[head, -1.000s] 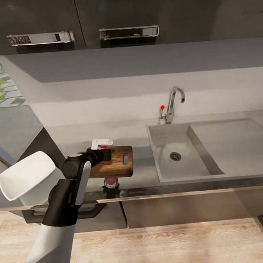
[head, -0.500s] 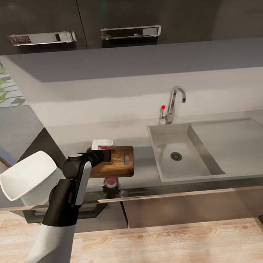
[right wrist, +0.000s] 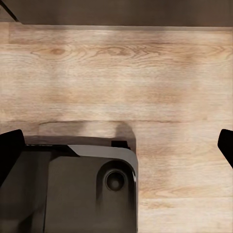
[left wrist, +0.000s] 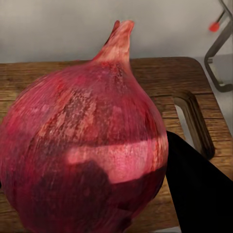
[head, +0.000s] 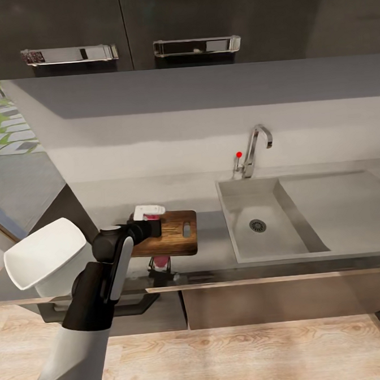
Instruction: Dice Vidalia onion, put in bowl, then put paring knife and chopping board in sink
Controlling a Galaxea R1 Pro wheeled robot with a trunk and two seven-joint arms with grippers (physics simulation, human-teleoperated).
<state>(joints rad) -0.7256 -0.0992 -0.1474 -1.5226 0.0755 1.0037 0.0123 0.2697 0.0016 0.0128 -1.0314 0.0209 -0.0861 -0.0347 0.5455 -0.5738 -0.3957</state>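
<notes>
The left gripper's [head: 152, 226] jaws were clenched on the Vidalia onion [left wrist: 82, 145], held just above the chopping board [head: 173, 236]; the sink [head: 260, 222] lay just to the right of the board. The right gripper's [right wrist: 116, 145] jaws stood spread apart over wooden floor [right wrist: 145, 73].

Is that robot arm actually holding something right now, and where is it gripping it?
The left gripper holds the Vidalia onion by its round body, over the chopping board. The right gripper is open, holding nothing.
</notes>
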